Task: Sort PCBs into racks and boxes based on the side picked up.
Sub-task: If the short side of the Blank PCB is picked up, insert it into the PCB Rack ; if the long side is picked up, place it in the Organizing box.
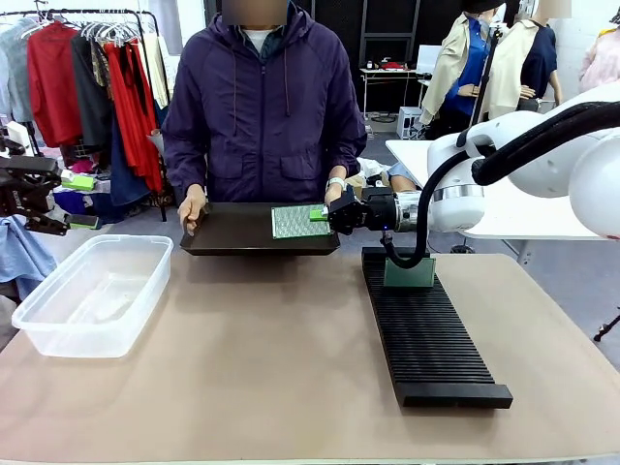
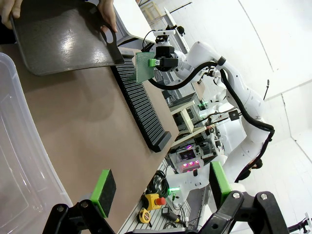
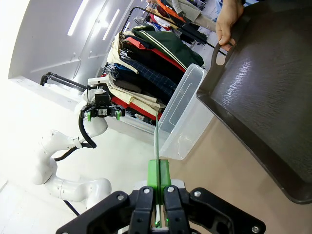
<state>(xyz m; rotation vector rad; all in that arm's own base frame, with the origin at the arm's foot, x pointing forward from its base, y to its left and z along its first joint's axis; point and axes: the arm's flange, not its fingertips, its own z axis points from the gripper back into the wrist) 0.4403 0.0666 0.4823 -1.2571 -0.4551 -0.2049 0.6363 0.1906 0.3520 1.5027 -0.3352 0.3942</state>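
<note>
Nearest you is the tan table (image 1: 242, 397), which runs from the near edge to the person (image 1: 262, 107) standing at the far side. On its left side sits the clear tub (image 1: 92, 291), with nothing visible in it. On the right the long black rack (image 1: 431, 334) runs near to far. At the far edge the person holds a flat dark tray (image 1: 232, 232) just above the table, with one hand (image 1: 192, 208) at its left end and the other hand (image 1: 336, 191) at its right end. The right gripper (image 1: 334, 213) reaches in from the right and is clamped on one short edge of a PCB (image 1: 294, 221). Note the board sits over the right part of the tray, its lighter patterned face turned upwards; you cannot tell whether it touches the tray. From the right wrist the gripper (image 3: 159, 170) has both pads pressed together on the board (image 3: 156, 141), seen edge-on. A second PCB (image 1: 409, 273) stands upright in a slot at the rack's far end. The left gripper (image 2: 161, 187) hangs above the table's left edge beside the tub, its jaws wide apart with nothing between them.
</note>
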